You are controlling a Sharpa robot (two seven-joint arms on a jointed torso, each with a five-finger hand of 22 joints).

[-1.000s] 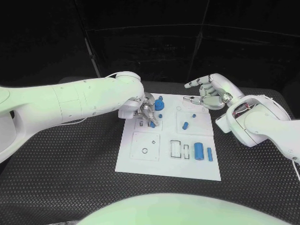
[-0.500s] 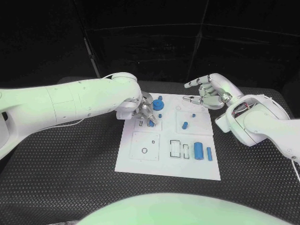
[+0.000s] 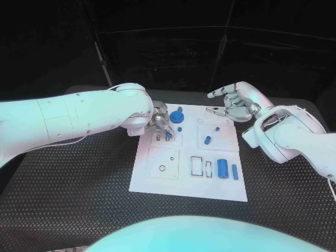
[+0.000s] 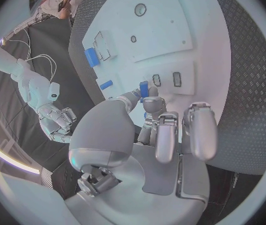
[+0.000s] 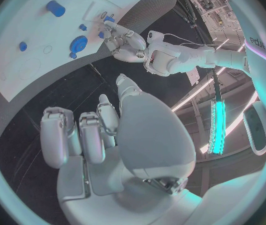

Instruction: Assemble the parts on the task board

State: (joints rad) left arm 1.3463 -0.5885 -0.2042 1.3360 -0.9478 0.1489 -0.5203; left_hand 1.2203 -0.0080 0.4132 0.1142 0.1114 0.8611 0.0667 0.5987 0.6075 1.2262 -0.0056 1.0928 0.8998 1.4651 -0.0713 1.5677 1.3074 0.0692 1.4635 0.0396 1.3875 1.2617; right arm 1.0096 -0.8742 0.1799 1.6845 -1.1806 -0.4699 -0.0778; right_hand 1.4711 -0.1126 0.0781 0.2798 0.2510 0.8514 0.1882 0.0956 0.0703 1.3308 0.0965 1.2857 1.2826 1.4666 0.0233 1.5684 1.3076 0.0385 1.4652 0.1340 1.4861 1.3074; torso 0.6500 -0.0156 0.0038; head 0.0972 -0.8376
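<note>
L hand pinching small blue part over far-left of task board; R hand empty nearby.

L hand (image 3: 161,119) fingers (image 4: 147,105) closed on a small blue part (image 4: 144,89), held just above slots at far-left corner of white task board (image 3: 160,181). R hand (image 3: 234,102) hovers past board's far-right edge, fingers spread, holding nothing. On board: round blue part (image 3: 176,116) near far edge, small blue part (image 3: 207,139) mid-right, two upright-lying blue bars (image 3: 222,168) w/ thinner one (image 3: 234,172) near right edge. Board lies mid black bench (image 3: 77,184).
</note>
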